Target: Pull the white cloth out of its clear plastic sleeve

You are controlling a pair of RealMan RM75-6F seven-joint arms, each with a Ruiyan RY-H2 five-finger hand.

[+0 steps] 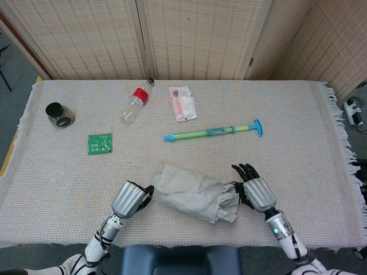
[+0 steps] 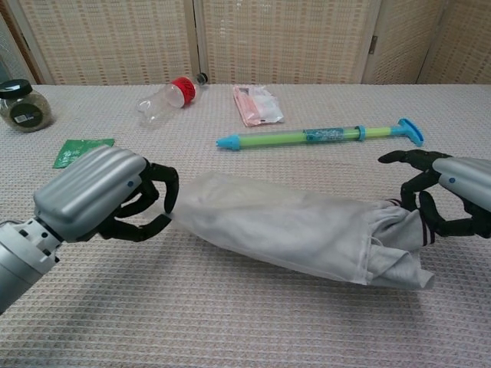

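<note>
The clear plastic sleeve [image 1: 186, 189] [image 2: 268, 226] lies near the table's front edge with the white cloth bunched inside it. My left hand [image 1: 130, 198] [image 2: 96, 195] pinches the sleeve's left end between thumb and curled fingers. My right hand [image 1: 257, 193] [image 2: 451, 201] grips the cloth at the sleeve's open right end. A crumpled part of the white cloth [image 1: 229, 205] [image 2: 399, 249] sticks out of that opening and lies on the table beside the right hand.
Further back lie a green and blue pump [image 1: 213, 132], a pink packet [image 1: 182, 103], a red-capped clear bottle [image 1: 135, 103], a green sachet [image 1: 100, 143] and a dark-lidded jar [image 1: 59, 114]. Folding screens stand behind the table.
</note>
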